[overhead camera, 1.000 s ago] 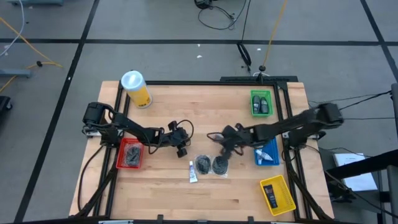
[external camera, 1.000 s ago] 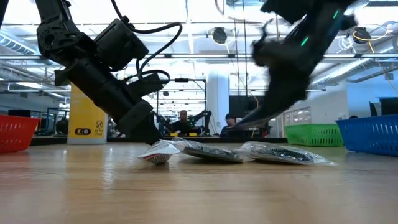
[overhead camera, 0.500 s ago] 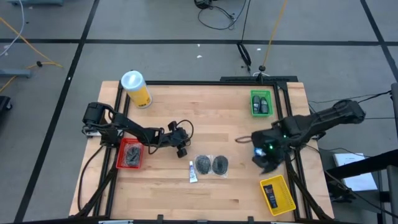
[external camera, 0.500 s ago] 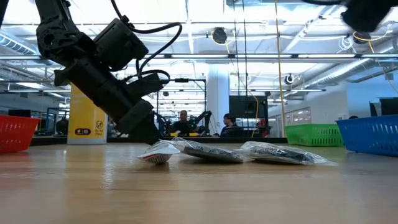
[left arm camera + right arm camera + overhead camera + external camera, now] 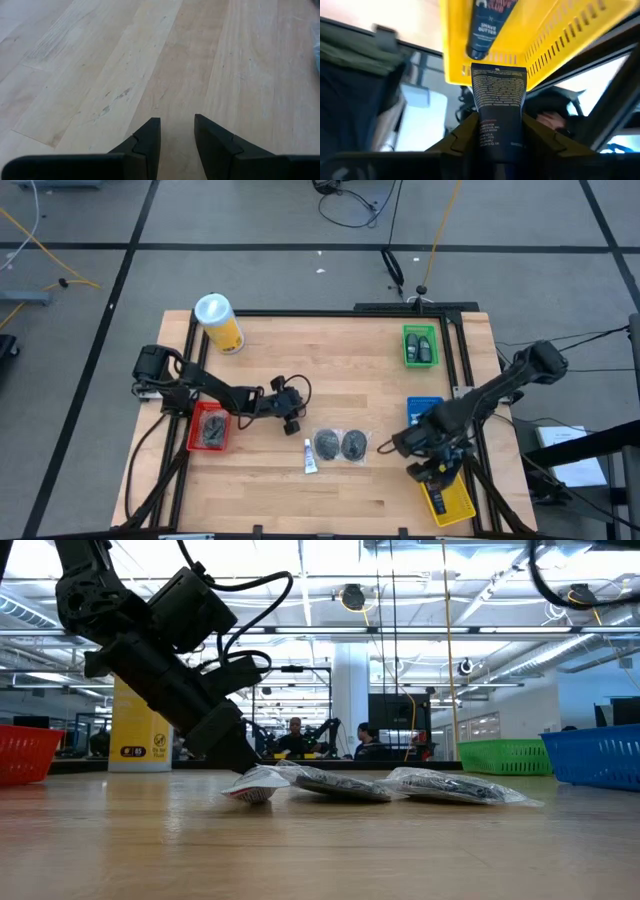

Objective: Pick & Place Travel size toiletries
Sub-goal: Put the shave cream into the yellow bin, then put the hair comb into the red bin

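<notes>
My right gripper [image 5: 432, 470] hovers over the yellow bin [image 5: 452, 498] at the near right, shut on a dark tube [image 5: 497, 100]. A second dark tube [image 5: 487, 25] lies in that bin. A thin white-blue tube [image 5: 310, 457] and two round dark packets [image 5: 328, 443] [image 5: 354, 444] lie flat on the table's middle. They also show in the low view, the tube [image 5: 255, 786] left of the packets [image 5: 455, 787]. My left gripper [image 5: 291, 416] is low over bare wood left of them, slightly open and empty [image 5: 176, 131]. My right gripper pinches the dark tube between its two fingers [image 5: 465, 132], on the tube's two sides at its end nearer the wrist [image 5: 496, 137]. The tube lies along the fingers and sticks out ahead of them, lifted clear, its flat far end [image 5: 498, 70] toward the yellow bin.
A red bin [image 5: 209, 427] with dark packets stands at the left, and a green bin [image 5: 420, 346] with small dark bottles at the far right. A blue bin [image 5: 424, 408] is beside my right arm. A yellow canister with a white lid [image 5: 219, 322] stands at the far left.
My right gripper has left the packets at the table's middle and gone toward the right edge, past the blue bin. It has then come toward the near edge, over the yellow bin, and has risen out of the low view. The packets and the white-blue tube have stayed.
</notes>
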Action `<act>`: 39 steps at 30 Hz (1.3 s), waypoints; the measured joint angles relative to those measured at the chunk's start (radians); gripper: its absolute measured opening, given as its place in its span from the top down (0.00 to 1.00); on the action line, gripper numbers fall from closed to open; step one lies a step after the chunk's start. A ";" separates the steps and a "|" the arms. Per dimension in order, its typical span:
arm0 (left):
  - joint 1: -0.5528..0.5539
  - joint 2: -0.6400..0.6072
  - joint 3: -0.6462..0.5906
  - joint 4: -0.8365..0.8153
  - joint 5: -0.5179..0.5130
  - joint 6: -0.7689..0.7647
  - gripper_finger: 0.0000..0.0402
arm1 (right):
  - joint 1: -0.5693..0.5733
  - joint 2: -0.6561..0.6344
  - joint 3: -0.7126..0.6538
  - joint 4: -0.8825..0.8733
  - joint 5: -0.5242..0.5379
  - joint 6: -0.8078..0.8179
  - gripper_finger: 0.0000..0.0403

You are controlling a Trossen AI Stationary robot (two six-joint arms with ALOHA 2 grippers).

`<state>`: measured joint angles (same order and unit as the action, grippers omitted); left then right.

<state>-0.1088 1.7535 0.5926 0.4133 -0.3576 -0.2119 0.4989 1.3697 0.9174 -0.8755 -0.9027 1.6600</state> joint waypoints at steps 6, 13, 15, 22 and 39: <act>-0.019 0.000 0.000 0.001 -0.001 -0.023 0.70 | 0.056 0.062 -0.103 0.204 -0.047 0.007 0.68; -0.048 0.000 0.000 0.001 -0.008 -0.059 0.70 | 0.094 0.089 -0.174 0.350 -0.069 0.022 0.66; -0.060 0.000 0.000 0.000 -0.008 -0.064 0.70 | 0.100 0.089 -0.192 0.358 -0.071 0.029 0.63; -0.090 0.000 0.000 0.001 -0.024 -0.069 0.70 | 0.098 0.081 -0.207 0.352 -0.069 0.000 0.42; -0.096 0.000 0.000 0.010 -0.090 -0.080 0.70 | 0.080 -0.191 -0.110 0.565 0.850 -0.366 0.50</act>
<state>-0.2050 1.7535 0.5926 0.4229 -0.4477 -0.2916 0.5785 1.1791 0.8074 -0.3101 -0.0526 1.2938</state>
